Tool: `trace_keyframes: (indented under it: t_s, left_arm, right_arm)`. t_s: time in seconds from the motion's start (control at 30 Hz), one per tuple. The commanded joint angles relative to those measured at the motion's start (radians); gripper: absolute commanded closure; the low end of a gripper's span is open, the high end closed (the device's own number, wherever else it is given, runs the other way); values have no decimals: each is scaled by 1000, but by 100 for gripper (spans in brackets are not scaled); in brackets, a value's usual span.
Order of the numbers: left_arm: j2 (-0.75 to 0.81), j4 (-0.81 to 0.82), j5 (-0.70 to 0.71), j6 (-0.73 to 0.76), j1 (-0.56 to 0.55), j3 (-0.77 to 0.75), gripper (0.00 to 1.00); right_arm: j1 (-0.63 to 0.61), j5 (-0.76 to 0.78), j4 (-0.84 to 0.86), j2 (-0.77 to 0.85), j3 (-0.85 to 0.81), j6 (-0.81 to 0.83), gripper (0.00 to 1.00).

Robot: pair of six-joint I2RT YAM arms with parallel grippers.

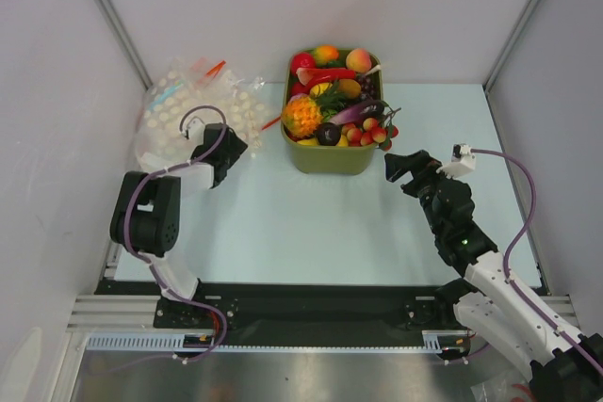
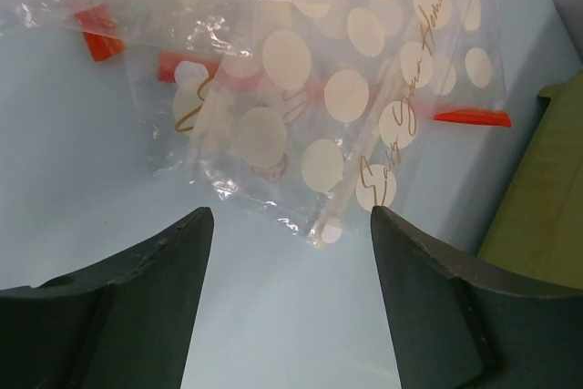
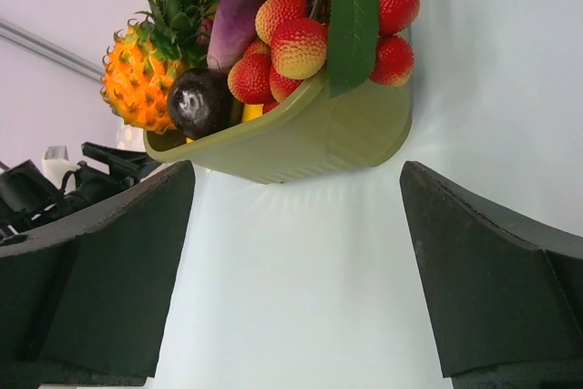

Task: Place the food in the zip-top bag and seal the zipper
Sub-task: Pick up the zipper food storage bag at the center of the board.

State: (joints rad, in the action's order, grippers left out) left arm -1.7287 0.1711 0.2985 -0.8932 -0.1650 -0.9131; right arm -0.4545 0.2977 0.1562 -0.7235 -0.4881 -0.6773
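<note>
The food fills an olive-green tub (image 1: pixel 332 157) at the back middle: a pineapple (image 1: pixel 301 117) (image 3: pixel 137 79), red berries (image 1: pixel 369 134) (image 3: pixel 296 43) and a dark round piece (image 1: pixel 328 134) (image 3: pixel 196 102). My left gripper (image 1: pixel 231 150) (image 2: pixel 291 216) stands open at the near edge of a heap of dotted clear bags (image 1: pixel 184 110) (image 2: pixel 291 88), with nothing between its fingers. Just ahead of the tips lies a clear crinkly corner with a narrow pale strip (image 2: pixel 344 190). I cannot tell whether that is the zip-top bag and its zipper. My right gripper (image 1: pixel 400 168) (image 3: pixel 296 170) is open, close to the tub's right front.
Red tabs (image 2: pixel 472 117) stick out of the heap of bags. The tub's corner (image 2: pixel 547 198) shows at the right of the left wrist view. White walls close in the table on the left, right and back.
</note>
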Motion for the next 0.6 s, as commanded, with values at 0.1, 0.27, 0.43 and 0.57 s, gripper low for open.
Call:
trace_keyframes:
  t_s: [0.1, 0.27, 0.43, 0.57]
  left_arm:
    - [-94, 100, -50, -56, 2, -52, 26]
    - [-153, 113, -24, -38, 5, -101, 42]
    - [-192, 119, -7, -32, 7, -139, 58]
    - [-209, 107, -16, -4, 7, -171, 95]
  right_arm:
    - [7, 4, 46, -4, -1, 1, 0]
    - [10, -5, 48, -7, 0, -5, 0]
    - [8, -11, 49, -10, 0, -13, 0]
    - [10, -14, 52, -11, -1, -13, 0]
